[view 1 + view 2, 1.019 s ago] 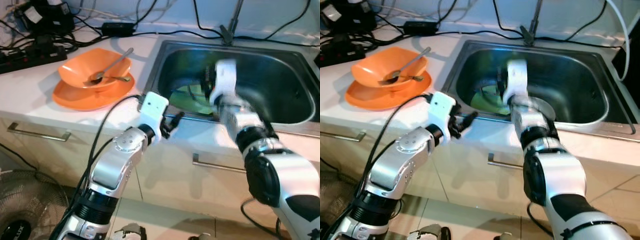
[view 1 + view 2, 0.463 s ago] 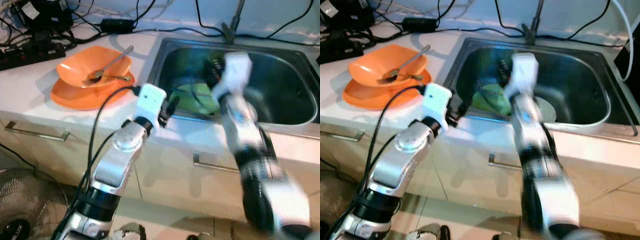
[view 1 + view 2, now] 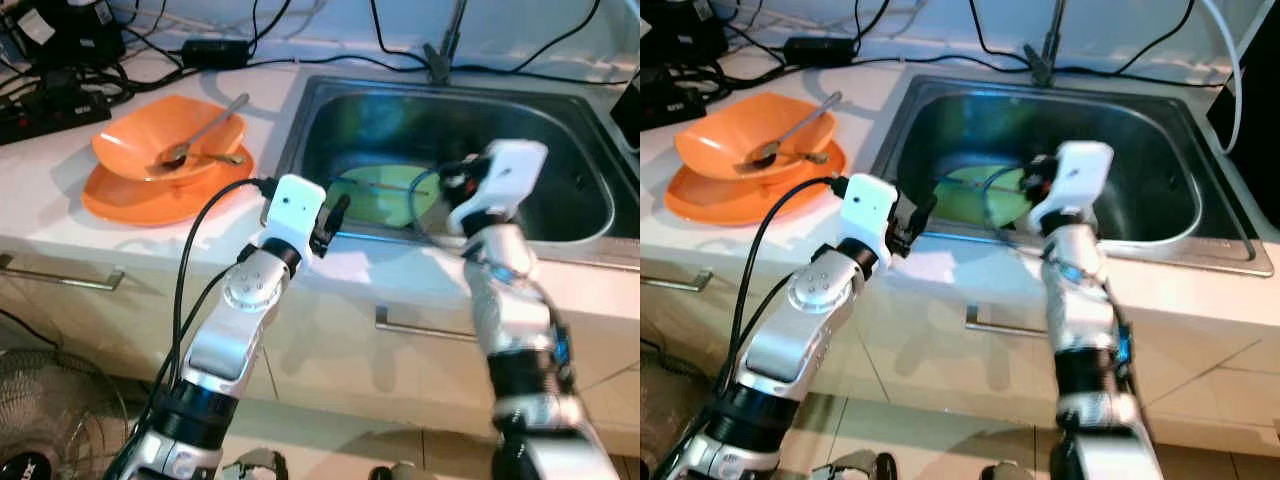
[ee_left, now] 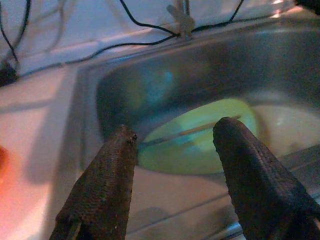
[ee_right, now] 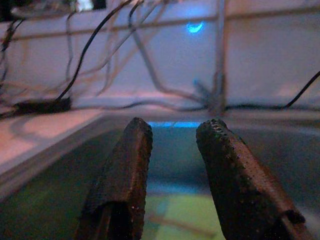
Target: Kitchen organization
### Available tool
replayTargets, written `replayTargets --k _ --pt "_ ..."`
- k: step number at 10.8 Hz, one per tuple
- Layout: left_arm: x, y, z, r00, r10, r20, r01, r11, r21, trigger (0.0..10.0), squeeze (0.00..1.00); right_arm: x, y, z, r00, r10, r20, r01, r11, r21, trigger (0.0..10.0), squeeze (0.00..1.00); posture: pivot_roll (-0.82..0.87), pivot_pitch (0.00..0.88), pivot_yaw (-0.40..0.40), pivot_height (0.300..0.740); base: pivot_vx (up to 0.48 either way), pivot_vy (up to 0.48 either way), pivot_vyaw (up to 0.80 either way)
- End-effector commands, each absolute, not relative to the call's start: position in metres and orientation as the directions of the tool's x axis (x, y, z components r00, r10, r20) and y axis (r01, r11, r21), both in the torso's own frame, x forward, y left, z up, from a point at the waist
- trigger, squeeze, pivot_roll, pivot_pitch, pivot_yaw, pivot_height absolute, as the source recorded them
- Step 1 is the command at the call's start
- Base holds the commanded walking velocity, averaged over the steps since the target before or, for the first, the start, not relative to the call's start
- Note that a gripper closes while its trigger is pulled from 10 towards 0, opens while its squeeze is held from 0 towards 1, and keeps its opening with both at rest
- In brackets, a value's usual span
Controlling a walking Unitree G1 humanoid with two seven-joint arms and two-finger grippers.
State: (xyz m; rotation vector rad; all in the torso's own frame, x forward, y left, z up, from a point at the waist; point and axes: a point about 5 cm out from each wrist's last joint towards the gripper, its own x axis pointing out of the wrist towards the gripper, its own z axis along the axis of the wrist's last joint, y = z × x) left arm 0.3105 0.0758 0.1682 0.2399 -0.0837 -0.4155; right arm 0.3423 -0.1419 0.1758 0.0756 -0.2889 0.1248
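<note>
Down in the steel sink (image 3: pixel 590 200) lies a pale green plate (image 3: pixel 385 195), flat on the basin floor toward the front-left part, with a thin stick-like utensil (image 4: pixel 187 132) lying across it. Beside it, toward the middle of the basin, sits a lighter round dish (image 4: pixel 282 125), too blurred to make out further.

On the worktop (image 3: pixel 60 215), left of the sink, an orange bowl (image 3: pixel 165 150) rests on an orange plate (image 3: pixel 150 200). Two metal spoons (image 3: pixel 205 130) lie in the bowl, one handle sticking out past the rim toward the back wall. Black cables and a power strip (image 3: pixel 45 105) crowd the back-left corner. No writing can be read on any of it.

The left hand (image 3: pixel 328 218) hovers at the sink's front-left rim, its two fingers (image 4: pixel 107 185) spread wide apart and holding nothing, the green plate seen between them. The right hand (image 5: pixel 172 180) sits over the sink's front edge, fingers parted with a clear gap, also empty, pointing toward the back wall.
</note>
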Motion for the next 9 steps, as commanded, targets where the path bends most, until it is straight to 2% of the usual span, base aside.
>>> replayTargets --k 1,2,4,6,9 --pt "0.309 0.079 0.176 0.919 -0.391 0.054 0.337 0.847 0.411 10.0 0.0 0.338 -0.132 0.166 0.957 0.156 0.244 -0.172 0.984 0.046 10.0 0.0 0.04 0.07 0.007 0.74 0.0 0.0 0.0" --pt "0.311 0.09 0.192 0.936 -0.335 0.104 0.216 0.785 0.58 10.0 0.0 0.335 -0.125 0.16 0.959 0.176 0.221 -0.193 0.98 0.055 10.0 0.0 0.06 0.063 0.006 0.74 0.0 0.0 0.0" --pt "0.313 0.106 0.203 0.944 -0.291 0.154 0.068 0.63 0.774 10.0 0.0 0.335 -0.122 0.16 0.961 0.179 0.212 -0.201 0.976 0.084 10.0 0.0 0.08 0.053 0.002 0.74 0.0 0.0 0.0" --pt "0.315 0.117 0.205 0.954 -0.246 0.173 -0.022 0.516 0.856 10.0 0.0 0.335 -0.119 0.16 0.96 0.191 0.207 -0.213 0.973 0.09 10.0 0.0 0.08 0.042 0.0 0.74 0.0 0.0 0.0" --pt "0.318 0.125 0.194 0.971 -0.203 0.123 -0.015 0.464 0.886 10.0 0.0 0.336 -0.121 0.162 0.962 0.183 0.205 -0.206 0.974 0.097 10.0 0.0 0.08 0.051 -0.003 0.74 0.0 0.0 0.0"
